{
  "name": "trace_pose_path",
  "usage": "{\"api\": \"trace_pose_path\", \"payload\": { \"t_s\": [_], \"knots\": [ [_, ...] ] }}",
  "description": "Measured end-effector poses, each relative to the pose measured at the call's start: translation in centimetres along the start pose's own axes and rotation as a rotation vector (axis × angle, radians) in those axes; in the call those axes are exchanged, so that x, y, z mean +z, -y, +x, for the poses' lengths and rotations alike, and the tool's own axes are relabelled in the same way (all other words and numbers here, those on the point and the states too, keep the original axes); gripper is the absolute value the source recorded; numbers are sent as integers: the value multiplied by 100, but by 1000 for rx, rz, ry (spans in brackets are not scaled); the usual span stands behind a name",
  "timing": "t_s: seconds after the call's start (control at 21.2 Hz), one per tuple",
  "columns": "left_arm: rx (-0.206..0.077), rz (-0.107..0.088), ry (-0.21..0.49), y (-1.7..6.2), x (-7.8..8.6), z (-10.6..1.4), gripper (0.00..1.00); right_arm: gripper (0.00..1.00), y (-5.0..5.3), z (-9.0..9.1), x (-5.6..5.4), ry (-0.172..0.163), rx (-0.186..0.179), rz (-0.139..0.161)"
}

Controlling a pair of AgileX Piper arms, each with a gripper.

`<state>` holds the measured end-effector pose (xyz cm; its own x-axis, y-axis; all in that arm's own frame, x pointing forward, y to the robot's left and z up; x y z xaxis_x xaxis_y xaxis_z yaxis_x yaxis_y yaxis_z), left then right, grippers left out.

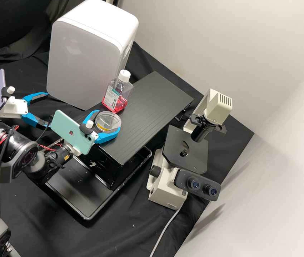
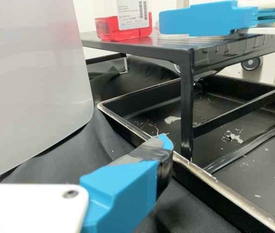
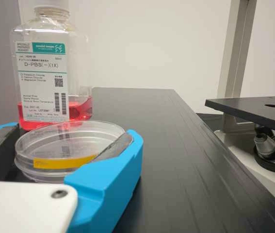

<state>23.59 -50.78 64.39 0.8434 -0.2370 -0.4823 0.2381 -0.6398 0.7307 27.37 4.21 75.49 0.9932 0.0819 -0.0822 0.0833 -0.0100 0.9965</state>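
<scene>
Bottle point(image 1: 117, 93) stands behind petri dish point(image 1: 108, 120) pinched by right gripper point(image 1: 106, 124); left gripper point(image 1: 44, 110) spread, seemingly near box point(image 1: 84, 53).

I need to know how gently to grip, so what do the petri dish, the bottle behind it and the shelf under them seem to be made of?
Petri dish: clear plastic by the look, thin glossy see-through walls, could be glass.
Bottle: clear, glossy, probably plastic; red liquid shows through.
Shelf: black, matt, ribbed, likely painted metal.
</scene>
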Motion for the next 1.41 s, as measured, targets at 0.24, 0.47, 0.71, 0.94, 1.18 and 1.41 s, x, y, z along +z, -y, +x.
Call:
{"api": "trace_pose_path", "payload": {
  "t_s": [0.24, 0.47, 0.71, 0.94, 1.18, 1.41],
  "knots": [
    [-5, 1, -1, 13, -2, 2, 100, 100, -4, 7, -5, -2, 2, -12],
    [-8, 1, -2, 24, -4, 9, 100, 100, -4, 7, -5, -2, 2, -15],
    [-8, 1, -2, 24, -4, 9, 100, 100, -4, 7, -5, -2, 2, -15],
    [-8, 1, -2, 24, -4, 9, 100, 100, -2, 11, -12, -8, -1, -17],
    [-8, 1, -2, 24, -4, 9, 100, 100, -2, 11, -12, -8, -1, -25],
    [-8, 1, -2, 24, -4, 9, 100, 100, -3, 7, -8, 15, 19, -40]
  ]
}}
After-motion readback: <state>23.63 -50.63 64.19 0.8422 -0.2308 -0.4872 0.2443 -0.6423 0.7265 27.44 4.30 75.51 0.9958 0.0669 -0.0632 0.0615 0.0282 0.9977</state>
